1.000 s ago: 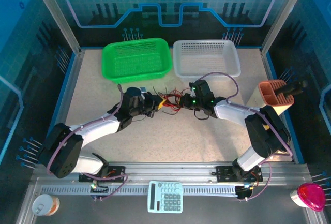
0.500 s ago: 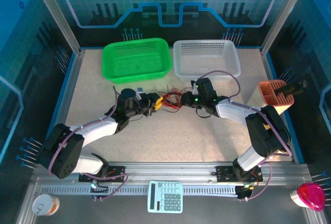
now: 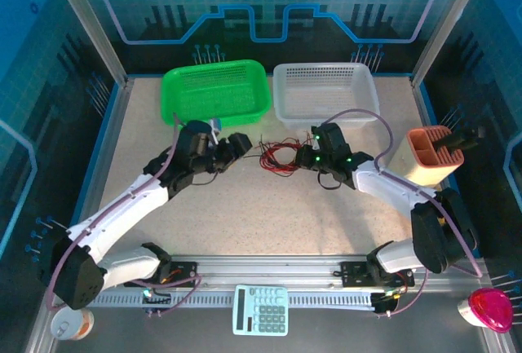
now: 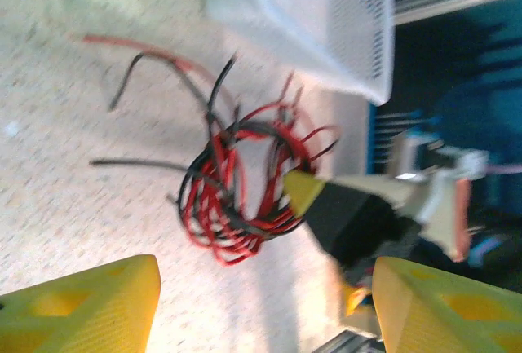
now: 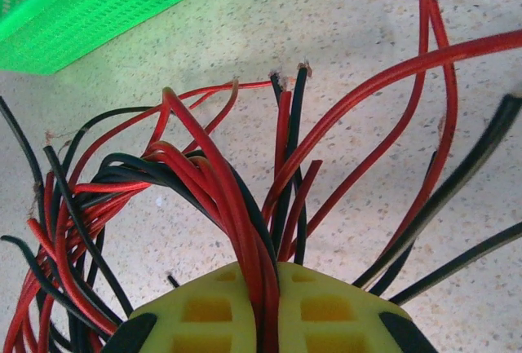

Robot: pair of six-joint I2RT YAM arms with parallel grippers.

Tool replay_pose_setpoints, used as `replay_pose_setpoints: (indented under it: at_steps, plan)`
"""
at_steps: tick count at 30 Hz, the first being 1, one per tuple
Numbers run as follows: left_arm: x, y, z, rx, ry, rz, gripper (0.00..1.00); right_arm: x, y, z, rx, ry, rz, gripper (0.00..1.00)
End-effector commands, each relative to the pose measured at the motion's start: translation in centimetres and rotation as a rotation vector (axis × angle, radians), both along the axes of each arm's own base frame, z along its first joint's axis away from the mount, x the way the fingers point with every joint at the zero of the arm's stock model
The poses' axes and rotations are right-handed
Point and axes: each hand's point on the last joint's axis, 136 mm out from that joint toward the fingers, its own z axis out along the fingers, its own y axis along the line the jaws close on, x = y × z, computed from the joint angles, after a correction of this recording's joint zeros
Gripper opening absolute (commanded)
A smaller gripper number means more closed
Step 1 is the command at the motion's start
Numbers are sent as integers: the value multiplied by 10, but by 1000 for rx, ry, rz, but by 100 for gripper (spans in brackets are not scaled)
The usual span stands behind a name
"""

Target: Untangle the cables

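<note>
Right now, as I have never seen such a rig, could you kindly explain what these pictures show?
These are two robot arms bolted at the near edge of a table. One picture comes from a fixed camera above; the other two come from a camera on each wrist. On the table stand a green basket and a white basket. Between the arms lies a bunch of thin red and black cables. The right gripper is shut on the cables; the left gripper is open, holding nothing.
</note>
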Motion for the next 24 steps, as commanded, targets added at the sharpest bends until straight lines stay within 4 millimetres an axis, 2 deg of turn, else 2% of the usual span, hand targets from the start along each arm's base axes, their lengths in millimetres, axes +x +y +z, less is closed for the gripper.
replay_pose_setpoints:
  at_steps: [1, 7, 16, 22, 24]
  plan:
    - [-19, 4, -27, 163, 36, -1, 70, 2, 5, 31, -32, -68, -31, 0]
    - [-23, -14, -25, 137, 13, 14, 70, -4, 15, 43, -54, -103, -40, 0]
    - [-20, -45, -39, 89, 55, 0, 70, -6, 31, 49, -52, -116, -18, 0]
    - [-11, -49, -50, 105, 69, 32, 69, -9, 40, 55, -34, -123, 1, 0]
    - [-7, -50, -51, 111, 67, 43, 64, -10, 42, 56, -29, -124, 8, 0]
